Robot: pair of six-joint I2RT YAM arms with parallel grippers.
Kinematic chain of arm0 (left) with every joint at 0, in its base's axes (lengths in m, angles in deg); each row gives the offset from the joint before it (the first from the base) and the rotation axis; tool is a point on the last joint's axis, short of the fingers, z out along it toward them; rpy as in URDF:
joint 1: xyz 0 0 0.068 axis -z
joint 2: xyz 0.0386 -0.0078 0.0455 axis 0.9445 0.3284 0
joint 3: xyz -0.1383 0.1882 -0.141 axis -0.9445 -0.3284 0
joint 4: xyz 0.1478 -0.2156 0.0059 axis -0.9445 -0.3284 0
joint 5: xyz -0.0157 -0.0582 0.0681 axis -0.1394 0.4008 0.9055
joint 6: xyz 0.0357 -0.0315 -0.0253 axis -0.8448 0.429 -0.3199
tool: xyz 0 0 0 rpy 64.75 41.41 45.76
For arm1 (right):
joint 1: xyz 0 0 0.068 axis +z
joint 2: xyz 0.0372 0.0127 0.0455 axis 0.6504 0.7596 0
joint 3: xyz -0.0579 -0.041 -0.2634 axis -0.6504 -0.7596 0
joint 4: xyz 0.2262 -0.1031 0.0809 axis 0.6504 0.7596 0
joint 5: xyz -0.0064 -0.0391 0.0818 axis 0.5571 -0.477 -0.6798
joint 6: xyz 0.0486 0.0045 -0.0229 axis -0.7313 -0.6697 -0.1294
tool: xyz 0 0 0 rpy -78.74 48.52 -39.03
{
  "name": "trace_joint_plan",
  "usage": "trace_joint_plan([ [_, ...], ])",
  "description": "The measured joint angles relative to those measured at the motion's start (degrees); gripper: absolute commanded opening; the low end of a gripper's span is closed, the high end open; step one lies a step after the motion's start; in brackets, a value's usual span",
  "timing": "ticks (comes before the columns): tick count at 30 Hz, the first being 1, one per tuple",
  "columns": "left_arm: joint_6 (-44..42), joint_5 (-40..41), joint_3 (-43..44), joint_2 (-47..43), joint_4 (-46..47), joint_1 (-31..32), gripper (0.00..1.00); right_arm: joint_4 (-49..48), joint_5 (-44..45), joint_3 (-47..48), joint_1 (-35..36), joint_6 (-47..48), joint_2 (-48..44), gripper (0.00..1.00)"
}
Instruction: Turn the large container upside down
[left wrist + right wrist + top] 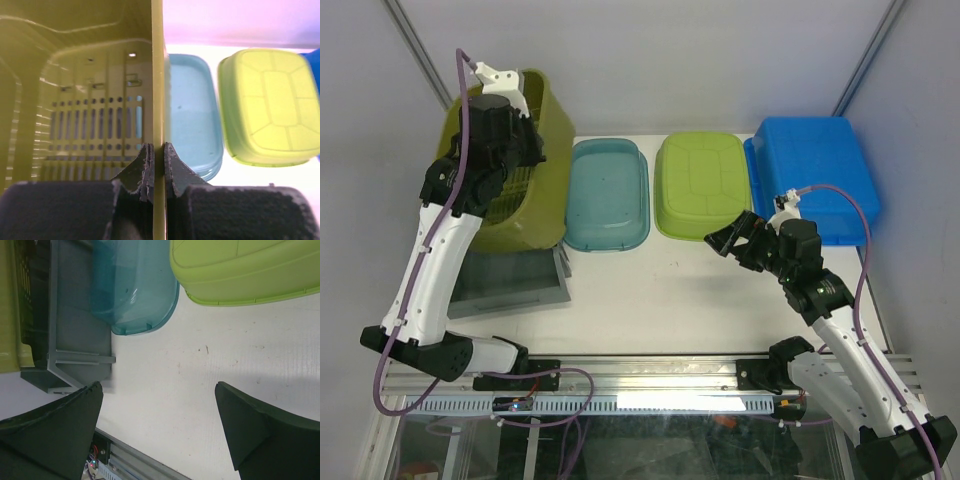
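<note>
The large container (pixel 545 170), an olive-green slotted crate, is at the far left of the table (pixel 670 300). It is roughly upright, with the opening facing up. The left gripper (pixel 157 150) pinches the crate's side wall: one finger is inside, one outside, and both pads bear on the thin plastic. From above, the arm covers most of the opening and the gripper itself.

The crate's lower edge sits over a grey tray (pixel 515 285). Contact between them cannot be confirmed, and part of the tray is hidden beneath the crate.

Beside it, in a row, are a teal tub (pixel 608 195), a lime-green tub (pixel 702 185) with its base up, and a blue bin (pixel 815 170), also inverted.

The right gripper (pixel 159 385) hangs above bare table near the lime-green tub, fingers spread wide and holding nothing.
</note>
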Motion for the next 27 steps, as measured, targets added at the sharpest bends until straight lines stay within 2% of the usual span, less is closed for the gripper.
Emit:
trace_joint_plan([
  [4,0.09,-0.90,5.25,0.00,-0.61,3.50,0.00,0.02,0.00,0.00,0.00,-0.24,-0.02,0.99],
  [8,1.11,-4.02,9.66,0.00,-1.66,4.44,0.00,0.07,0.02,0.00,0.00,-0.44,-0.17,0.99],
  [14,4.33,-14.93,9.73,-0.70,-0.85,5.66,0.00,2.73,1.29,2.34,0.02,-0.11,-1.53,0.99],
  [21,7.21,-22.82,6.43,-1.46,1.38,9.90,0.00,10.54,6.43,14.80,0.04,4.72,-2.56,0.99],
  [27,9.46,-27.04,5.25,-1.49,4.17,16.96,0.00,15.39,11.76,26.67,0.04,10.82,-3.26,0.99],
])
